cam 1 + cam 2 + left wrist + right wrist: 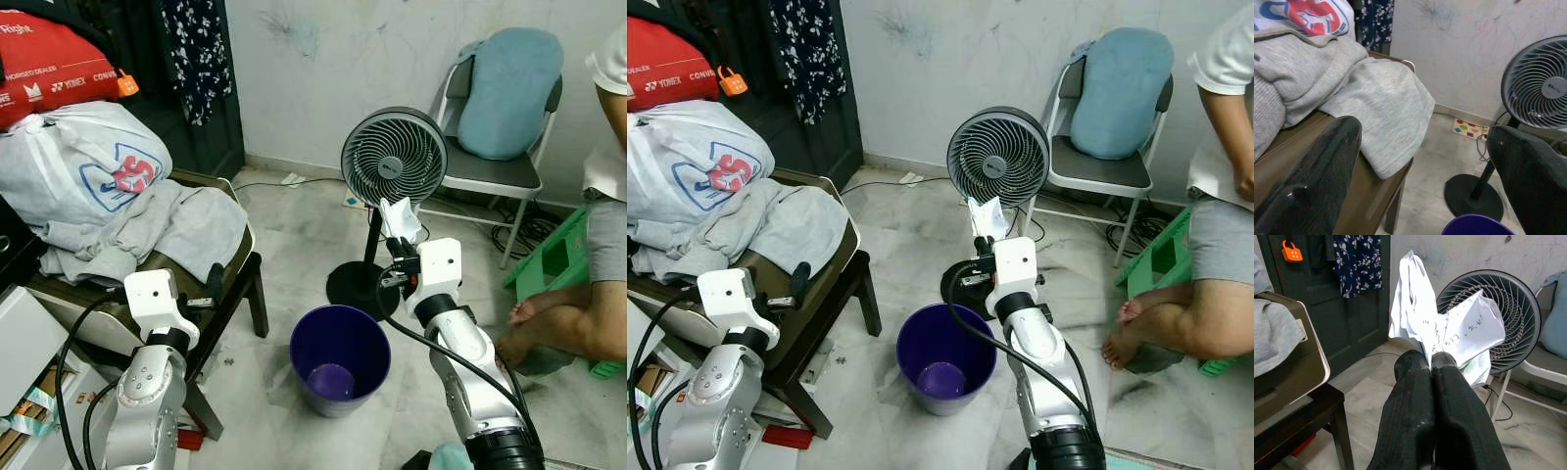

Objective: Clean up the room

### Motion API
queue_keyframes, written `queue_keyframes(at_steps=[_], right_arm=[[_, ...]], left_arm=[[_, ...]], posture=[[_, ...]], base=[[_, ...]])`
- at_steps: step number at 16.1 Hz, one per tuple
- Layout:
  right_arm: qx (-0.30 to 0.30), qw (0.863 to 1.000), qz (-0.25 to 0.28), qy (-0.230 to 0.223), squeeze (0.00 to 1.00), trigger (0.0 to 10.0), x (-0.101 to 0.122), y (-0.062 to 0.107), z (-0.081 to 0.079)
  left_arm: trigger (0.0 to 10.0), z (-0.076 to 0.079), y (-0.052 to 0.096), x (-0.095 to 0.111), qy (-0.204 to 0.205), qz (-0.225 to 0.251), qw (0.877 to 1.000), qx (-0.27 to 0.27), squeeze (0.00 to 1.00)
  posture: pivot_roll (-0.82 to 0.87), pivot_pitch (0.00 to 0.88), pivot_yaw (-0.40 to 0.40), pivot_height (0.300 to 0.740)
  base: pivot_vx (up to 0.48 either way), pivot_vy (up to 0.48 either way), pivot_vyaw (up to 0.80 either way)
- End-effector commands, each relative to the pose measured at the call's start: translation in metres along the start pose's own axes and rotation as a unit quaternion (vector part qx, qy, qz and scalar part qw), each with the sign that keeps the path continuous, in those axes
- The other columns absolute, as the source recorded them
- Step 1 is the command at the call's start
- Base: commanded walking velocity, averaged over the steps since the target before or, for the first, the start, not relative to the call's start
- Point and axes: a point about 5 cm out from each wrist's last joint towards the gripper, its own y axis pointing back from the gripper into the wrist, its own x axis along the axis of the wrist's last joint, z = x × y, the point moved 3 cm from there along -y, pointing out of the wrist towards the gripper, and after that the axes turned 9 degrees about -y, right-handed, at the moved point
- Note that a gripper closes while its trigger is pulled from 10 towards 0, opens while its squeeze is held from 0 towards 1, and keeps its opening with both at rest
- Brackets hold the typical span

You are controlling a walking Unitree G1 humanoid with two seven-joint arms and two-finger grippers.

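Beyond the purple bin (340, 357), the raised right pincer (1431, 363) pinches crumpled paper (1444, 328).

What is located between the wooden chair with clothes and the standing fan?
In the left eye view, the purple bin stands on the floor between the wooden chair and the fan, nearer the robot.

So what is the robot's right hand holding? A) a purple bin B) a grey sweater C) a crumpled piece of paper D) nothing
C: the right gripper has its fingers pinched shut on a crumpled white paper, held up in front of the fan and beyond the purple bin.
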Motion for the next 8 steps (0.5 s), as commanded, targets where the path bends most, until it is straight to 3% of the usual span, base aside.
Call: queue_keyframes(at_steps=[1,8], right_arm=[[-0.004,1.0,-0.001,0.001,0.0,10.0,0.0002,0.0,0.0022],[-0.003,1.0,-0.003,0.002,0.0,10.0,-0.0003,0.0002,0.0026]], left_arm=[[10.0,0.0011,-0.0003,0.0033,0.001,0.007,1.0,-0.004,0.0],[10.0,0.0011,0.0,0.0036,0.004,0.01,1.0,-0.006,0.0]], posture=[[-0.14,0.0,-0.016,0.74],[-0.14,0.0,-0.017,0.74]], base=[[0.255,0.0,0.0],[0.359,0.0,0.0]])
